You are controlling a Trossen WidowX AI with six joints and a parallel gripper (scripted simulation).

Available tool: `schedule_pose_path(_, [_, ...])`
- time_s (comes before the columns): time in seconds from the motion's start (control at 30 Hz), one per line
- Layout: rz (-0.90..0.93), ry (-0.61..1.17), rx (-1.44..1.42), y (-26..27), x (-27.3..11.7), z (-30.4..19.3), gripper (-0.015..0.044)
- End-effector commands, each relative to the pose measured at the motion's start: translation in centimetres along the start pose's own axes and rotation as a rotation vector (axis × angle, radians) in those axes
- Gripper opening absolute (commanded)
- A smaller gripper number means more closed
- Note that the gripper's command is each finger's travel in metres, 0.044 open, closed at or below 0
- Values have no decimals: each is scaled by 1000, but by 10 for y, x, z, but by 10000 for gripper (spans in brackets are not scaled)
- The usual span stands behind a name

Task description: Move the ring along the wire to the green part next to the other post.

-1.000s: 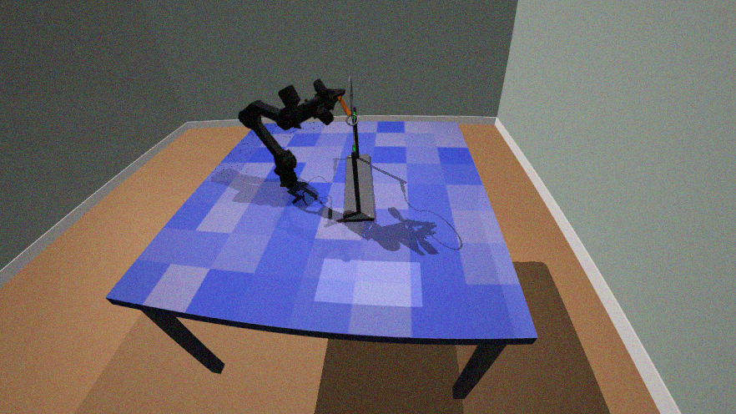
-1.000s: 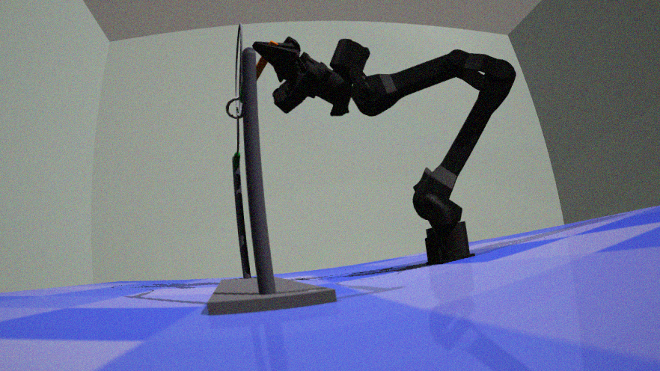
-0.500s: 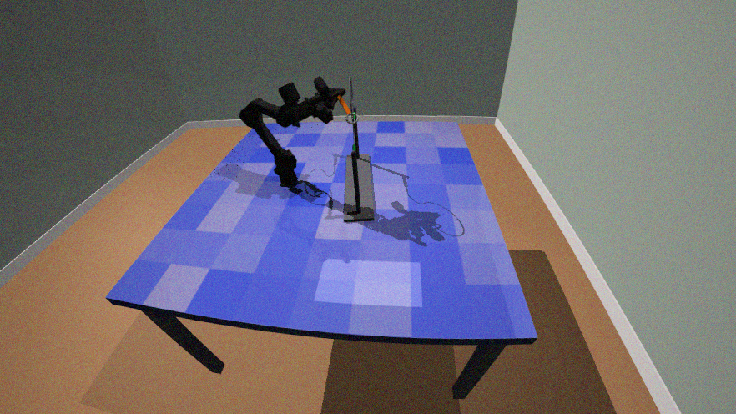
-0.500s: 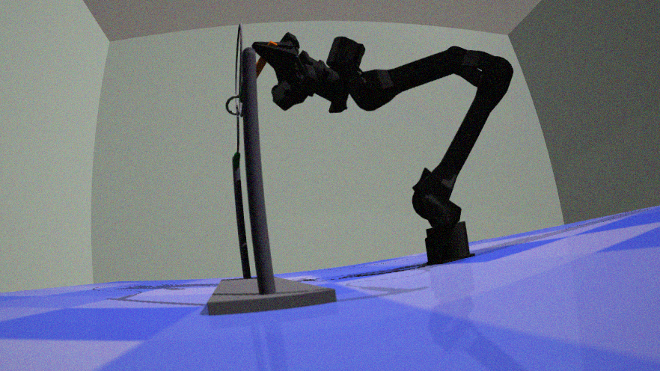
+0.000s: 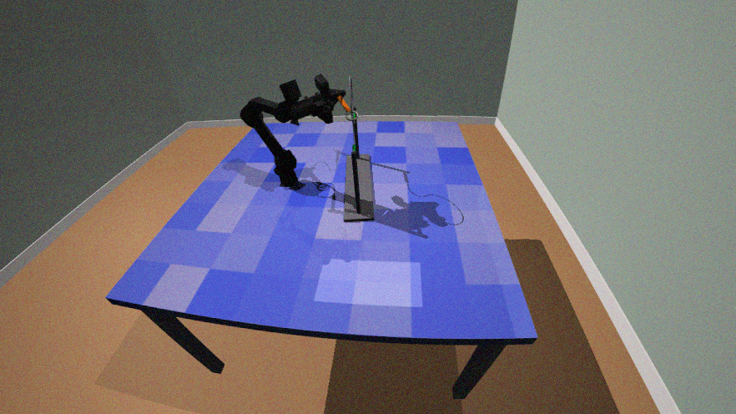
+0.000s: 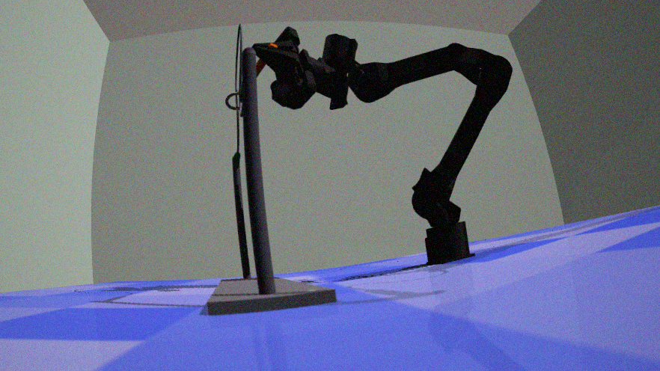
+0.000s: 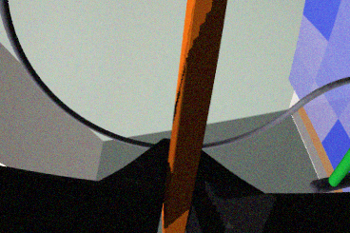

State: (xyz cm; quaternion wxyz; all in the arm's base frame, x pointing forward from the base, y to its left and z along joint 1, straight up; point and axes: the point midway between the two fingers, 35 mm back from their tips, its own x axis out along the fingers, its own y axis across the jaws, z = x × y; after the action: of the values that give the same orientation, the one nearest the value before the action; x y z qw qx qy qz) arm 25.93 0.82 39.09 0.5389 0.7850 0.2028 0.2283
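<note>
My gripper (image 5: 342,94) (image 6: 259,46) is shut on the orange handle (image 5: 345,103) (image 6: 260,66) (image 7: 195,66), which slants down to the ring. The ring (image 5: 347,118) (image 6: 227,101) shows around the wire in the top and exterior views; its clearance from the wire is too small to tell. In the wrist view the thin grey wire (image 7: 38,79) curves behind the handle, and the ring is out of view. One green part (image 7: 340,169) shows at the right of the wrist view. Another view of green is at a post top (image 6: 236,158) in the exterior view.
The near post (image 6: 255,152) stands on the grey base (image 6: 296,295) (image 5: 365,170), beside the fingertips in the exterior view; the gap is unclear. The far post (image 6: 239,221) stands behind it. The wire's tall loop (image 6: 239,28) rises above the posts. The blue patchwork table (image 5: 260,290) lies below.
</note>
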Motion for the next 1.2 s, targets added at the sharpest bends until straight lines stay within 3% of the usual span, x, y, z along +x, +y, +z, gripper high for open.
schedule_pose_path(0.0, [-33, 5, -56, -1, 0, -1, -150])
schedule_pose_path(1.17, [-286, -23, -444, -13, -1, 1, -150])
